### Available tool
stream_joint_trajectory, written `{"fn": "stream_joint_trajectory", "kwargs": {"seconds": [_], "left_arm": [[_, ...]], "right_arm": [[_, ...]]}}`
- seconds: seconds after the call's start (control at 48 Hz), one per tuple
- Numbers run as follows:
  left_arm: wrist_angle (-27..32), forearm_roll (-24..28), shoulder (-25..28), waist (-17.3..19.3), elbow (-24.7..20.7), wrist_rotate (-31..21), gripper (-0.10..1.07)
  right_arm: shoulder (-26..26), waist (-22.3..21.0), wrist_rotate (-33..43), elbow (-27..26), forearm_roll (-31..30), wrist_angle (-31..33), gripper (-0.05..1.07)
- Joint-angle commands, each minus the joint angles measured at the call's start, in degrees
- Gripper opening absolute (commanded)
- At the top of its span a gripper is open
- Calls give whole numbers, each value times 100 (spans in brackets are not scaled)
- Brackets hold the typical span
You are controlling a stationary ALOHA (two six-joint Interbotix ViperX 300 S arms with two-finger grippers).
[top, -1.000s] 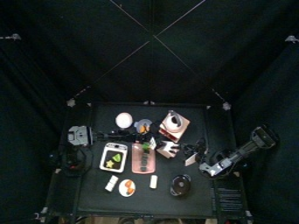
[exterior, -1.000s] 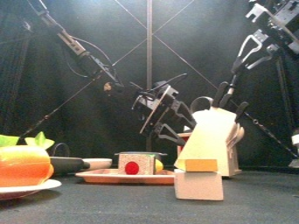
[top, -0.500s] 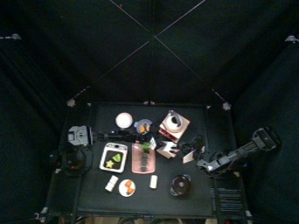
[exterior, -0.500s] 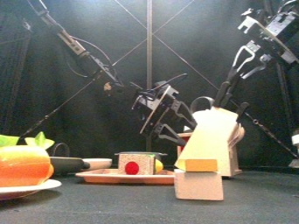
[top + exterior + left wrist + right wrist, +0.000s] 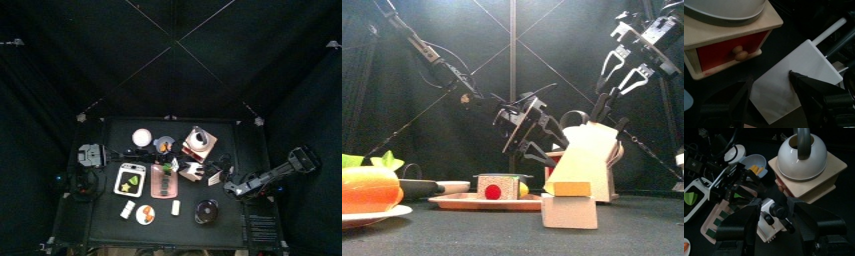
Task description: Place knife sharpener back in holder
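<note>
knife block point(image 5: 197, 141) centre, toward 12 | tray point(image 5: 131, 180) at 9 of it | dish point(image 5: 207, 211) at 6 | right gripper point(image 5: 235, 189) at 4

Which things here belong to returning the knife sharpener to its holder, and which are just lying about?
Belong to the job:
- knife holder
- dark handle standing in it, probably the sharpener
- right end effector, open above it

Lying about:
- coffee grinder
- fruit plate
- board
</note>
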Motion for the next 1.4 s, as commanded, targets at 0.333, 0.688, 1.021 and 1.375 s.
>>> {"fn": "stream_joint_trajectory", "kwargs": {"seconds": [0.333, 0.688, 1.021, 1.375], "left_arm": [[-26, 26, -141, -9, -88, 18, 94], [-26, 26, -176, 0, -44, 18, 94], [-18, 26, -185, 0, -35, 18, 94], [-26, 26, -185, 0, -35, 18, 94]], "right_arm": [[-97, -53, 0, -290, -193, -44, 81], [-352, 123, -35, -272, -114, 132, 55], [-448, 431, -88, -387, 633, 642, 32], [-510, 1151, -26, -554, 598, 1503, 32]]}}
